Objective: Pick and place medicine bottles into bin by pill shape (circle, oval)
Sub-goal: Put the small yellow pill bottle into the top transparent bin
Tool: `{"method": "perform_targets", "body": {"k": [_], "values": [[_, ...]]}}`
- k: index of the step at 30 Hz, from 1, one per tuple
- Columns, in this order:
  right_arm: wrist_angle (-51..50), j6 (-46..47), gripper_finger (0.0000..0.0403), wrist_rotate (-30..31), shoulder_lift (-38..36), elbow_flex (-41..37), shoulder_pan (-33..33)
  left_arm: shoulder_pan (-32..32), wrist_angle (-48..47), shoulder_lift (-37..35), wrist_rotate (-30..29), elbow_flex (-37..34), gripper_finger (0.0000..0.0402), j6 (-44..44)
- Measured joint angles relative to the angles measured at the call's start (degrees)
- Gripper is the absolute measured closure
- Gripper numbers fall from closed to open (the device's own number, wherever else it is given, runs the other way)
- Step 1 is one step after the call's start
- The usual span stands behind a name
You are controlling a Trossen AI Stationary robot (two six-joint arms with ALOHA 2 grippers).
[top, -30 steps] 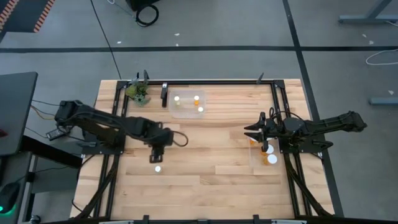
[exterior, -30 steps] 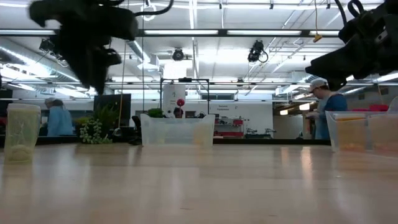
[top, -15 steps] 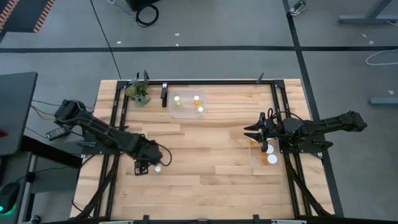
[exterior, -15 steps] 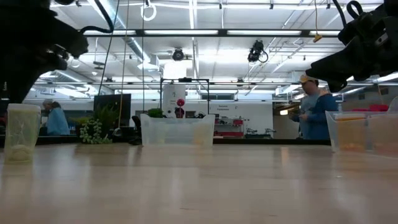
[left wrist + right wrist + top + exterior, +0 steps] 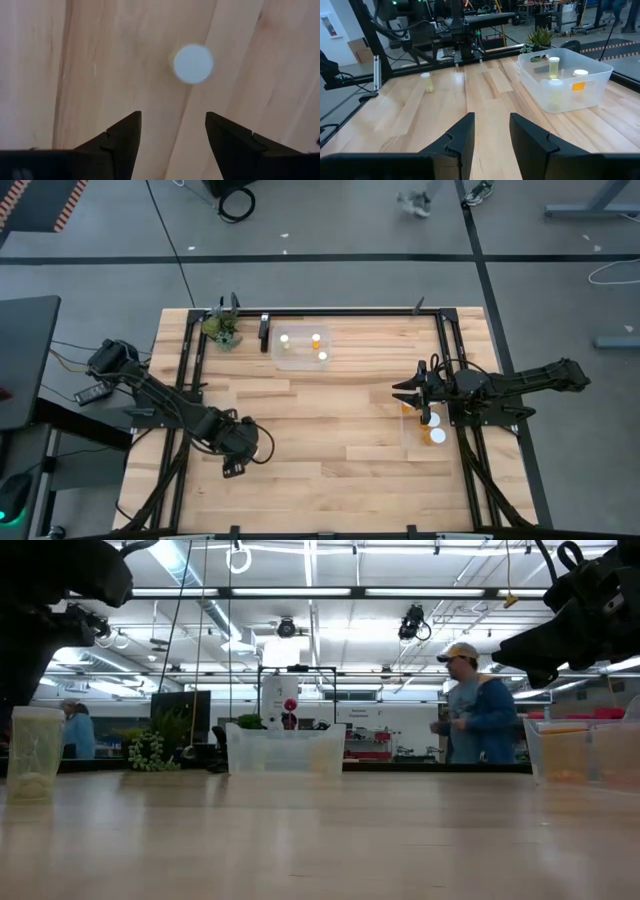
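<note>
Wood grain fills the left wrist view, and on it stands the one loose medicine bottle point(image 5: 193, 63), seen cap-up as a white disc just ahead of the left gripper point(image 5: 172, 117), whose fingers are spread wide and hold nothing. That is the change: a second ago this gripper hung farther up the table, short of the bottle, and it has since swung toward the near edge and dropped, so that in the high view its body now covers the spot where the white cap showed. The bottle is not yet between the fingertips, so I judge the pick is lined up but not made; the arm likely needs a little more advance before closing. Across the table the right gripper point(image 5: 408, 393) hovers beside the right bin point(image 5: 407, 435), unmoved, its fingers parted by a narrow gap with nothing in it; two white caps lie in that bin. Farther back, the far bin point(image 5: 277, 360) holds three bottles, with a small plant point(image 5: 222, 328) beside it. Beyond the table a person point(image 5: 475, 710) has walked leftward through the room.
</note>
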Motion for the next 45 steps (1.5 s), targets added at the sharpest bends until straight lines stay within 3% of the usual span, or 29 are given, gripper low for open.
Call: {"method": "perform_targets", "body": {"k": [8,20,39,45], "values": [[-0.04,0.0,0.0274,-0.01,0.0,0.0,0.01,-1.69,3.95,2.31,-3.47,0.0,0.017,3.05],[-0.45,0.0,0.0274,-0.02,-0.02,0.02,0.02,-1.87,10.08,10.19,-4.07,0.02,0.0173,7.98],[-0.5,0.0,0.0274,0.0,-0.02,0.02,0.02,-1.32,10.2,10.19,-5.62,0.03,0.0266,7.56],[-0.5,0.0,0.0274,0.0,-0.02,0.04,0.01,-1.32,10.06,10.16,-5.62,0.04,0.0277,7.56]]}}
